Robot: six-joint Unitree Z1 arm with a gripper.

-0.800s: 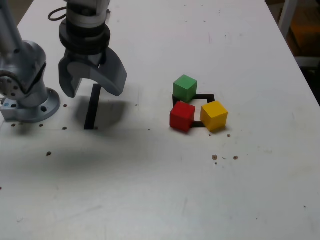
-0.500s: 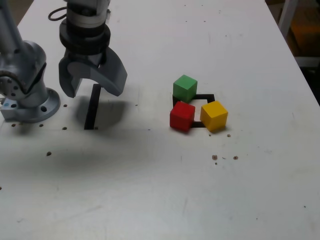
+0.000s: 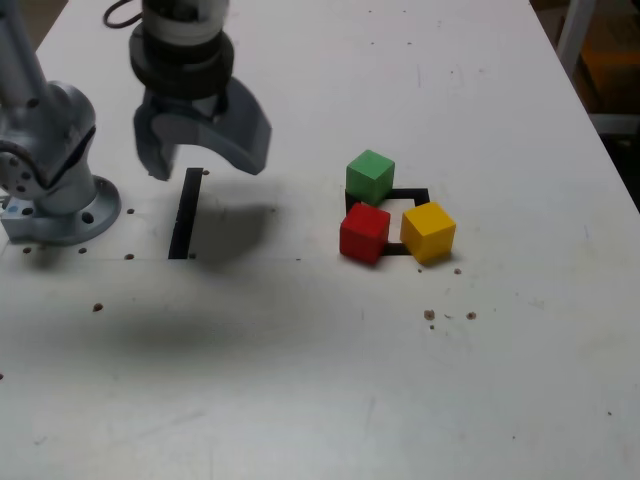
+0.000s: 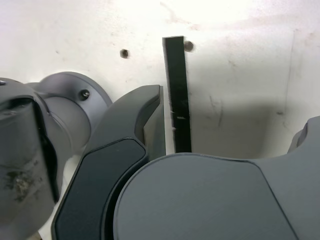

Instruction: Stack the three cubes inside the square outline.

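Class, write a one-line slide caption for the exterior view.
Open hand above black strip; green cube, red cube, yellow cube unstacked around square outline.

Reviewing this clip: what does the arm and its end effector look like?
The arm is silver-grey metal with a round flanged base bolted to the white table. Its wrist has a pale section over black ribbed rings, with a black cable looping beside it. The end effector has two broad, curved dark-grey fingers.
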